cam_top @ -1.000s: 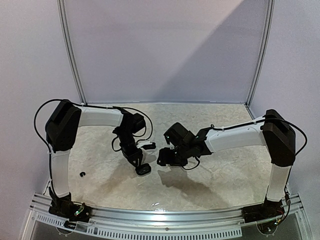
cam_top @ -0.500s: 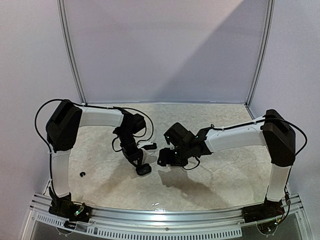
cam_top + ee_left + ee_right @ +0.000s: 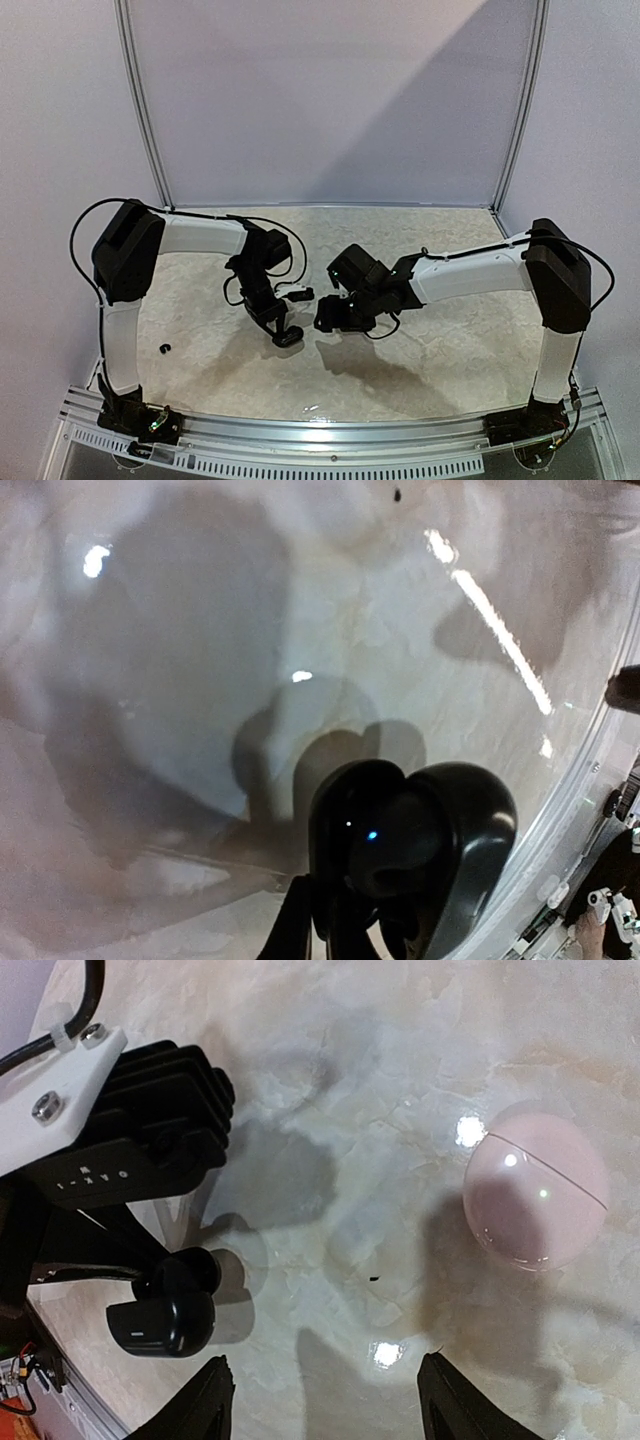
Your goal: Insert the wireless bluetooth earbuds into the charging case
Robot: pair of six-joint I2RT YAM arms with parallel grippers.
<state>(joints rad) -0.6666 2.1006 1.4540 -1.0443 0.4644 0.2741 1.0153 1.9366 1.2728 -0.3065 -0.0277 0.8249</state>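
Note:
My left gripper (image 3: 279, 329) is shut on an open black charging case (image 3: 289, 337) and holds it low over the table. In the left wrist view the case (image 3: 410, 845) fills the lower middle, hinged open with a blue light inside, and my gripper (image 3: 330, 925) clamps its lower edge. I cannot tell whether any earbud sits in it. One tiny black earbud (image 3: 165, 348) lies alone at the near left. My right gripper (image 3: 328, 318) hovers just right of the case, open and empty (image 3: 325, 1405). The right wrist view shows the black case (image 3: 165, 1312) at its left.
A round pink case (image 3: 537, 1198), closed, lies on the marble table (image 3: 420, 370) at the right of the right wrist view; it is hidden under the right arm from above. A tiny dark speck (image 3: 373, 1279) lies between the cases. A metal rail (image 3: 330, 432) runs along the near edge.
My left gripper has shifted the black case slightly away from the near edge. The right arm has barely moved.

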